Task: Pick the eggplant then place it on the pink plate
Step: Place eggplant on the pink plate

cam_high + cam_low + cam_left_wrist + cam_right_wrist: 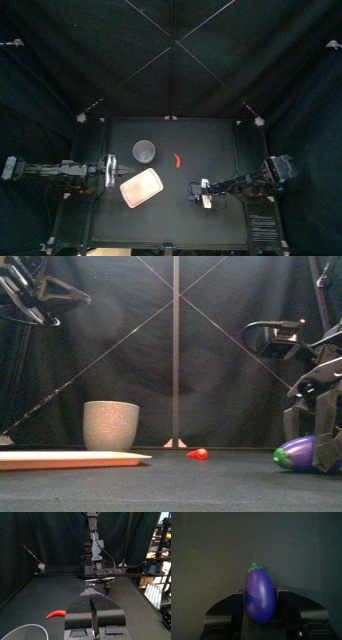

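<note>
The pick looks all but done. The right gripper (260, 600) has its two jaws closed on the eggplant (295, 453), one on each flank, with the stalk end pointing out past the jaw tips. The eggplant sits low at the front right of the table (201, 150). From the front I cannot tell whether it rests on the surface or hangs just above it.

I judge the step in hand to be the end of the grasp, with the carry not yet made. The next move calls for a lift clear of the table, then a sweep leftward to the plate (142, 187), which lies flat and bare left of the middle with open table between it and the eggplant. The cup (111, 425) stands behind the plate and a small red toy (198, 454) lies behind the path, so a straight, low carry should miss both.

The eggplant is glossy purple, plump and rounded, narrowing to a small green cap. Smooth and curved as it is, I think it could slip or roll in the jaws if the hold is light.

The left gripper (95, 609) rests at the left side, its jaws pressed together on nothing.
</note>
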{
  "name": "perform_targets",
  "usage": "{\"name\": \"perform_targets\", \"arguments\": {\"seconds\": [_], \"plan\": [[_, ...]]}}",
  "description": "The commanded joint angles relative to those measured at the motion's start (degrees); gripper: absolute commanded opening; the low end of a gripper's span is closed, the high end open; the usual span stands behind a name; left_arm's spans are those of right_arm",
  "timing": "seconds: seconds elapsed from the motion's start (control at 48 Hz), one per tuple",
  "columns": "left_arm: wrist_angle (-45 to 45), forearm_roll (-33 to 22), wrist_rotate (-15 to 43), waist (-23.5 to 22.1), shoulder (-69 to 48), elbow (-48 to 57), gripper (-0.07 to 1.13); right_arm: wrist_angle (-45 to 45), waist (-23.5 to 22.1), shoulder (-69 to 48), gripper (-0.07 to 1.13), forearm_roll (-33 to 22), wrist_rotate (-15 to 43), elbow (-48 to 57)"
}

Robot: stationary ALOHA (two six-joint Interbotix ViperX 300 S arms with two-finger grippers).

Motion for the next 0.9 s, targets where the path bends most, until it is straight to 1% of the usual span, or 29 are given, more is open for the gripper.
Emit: {"name": "perform_targets", "arguments": {"seconds": [0.021, 0.104, 0.188, 0.208, 0.333, 0.479, 0.708, 0.896], "plan": [[-0.18, 0.09, 0.09, 0.09, 0.18, -0.7, -0.03, -0.18, -0.09, -0.97, 0.64, -0.26, -0.09, -1.85], [-0.18, 0.09, 0.09, 0.09, 0.18, -0.7, -0.03, -0.35, -0.53, -1.49, 0.61, -0.97, -0.7, -3.69], [-0.18, 0.09, 0.09, 0.09, 0.18, -0.7, -0.03, -0.88, -2.81, -1.49, 0.61, -3.52, -0.7, -7.03], [-0.18, 0.09, 0.09, 0.09, 0.18, -0.7, -0.03, -1.23, -3.87, -1.23, 0.61, -4.75, -0.53, -8.7], [-0.18, 0.09, 0.09, 0.0, 0.18, -0.7, -0.03, -2.11, -6.42, 1.58, 0.61, -9.14, -0.26, -16.61], [-0.18, 0.09, 0.09, 0.09, 0.18, -0.7, -0.03, -2.37, -8.79, 7.47, 0.61, -11.95, -0.09, -26.46], [-0.18, 0.09, 0.09, 0.18, -0.09, -0.62, -0.03, -2.11, -9.84, 20.04, 0.61, -14.85, -0.35, -41.48], [-0.18, 0.09, 0.09, 0.18, -0.18, -0.53, -0.03, -0.35, -9.84, 27.16, 0.62, -15.03, -0.09, -50.45]]}}
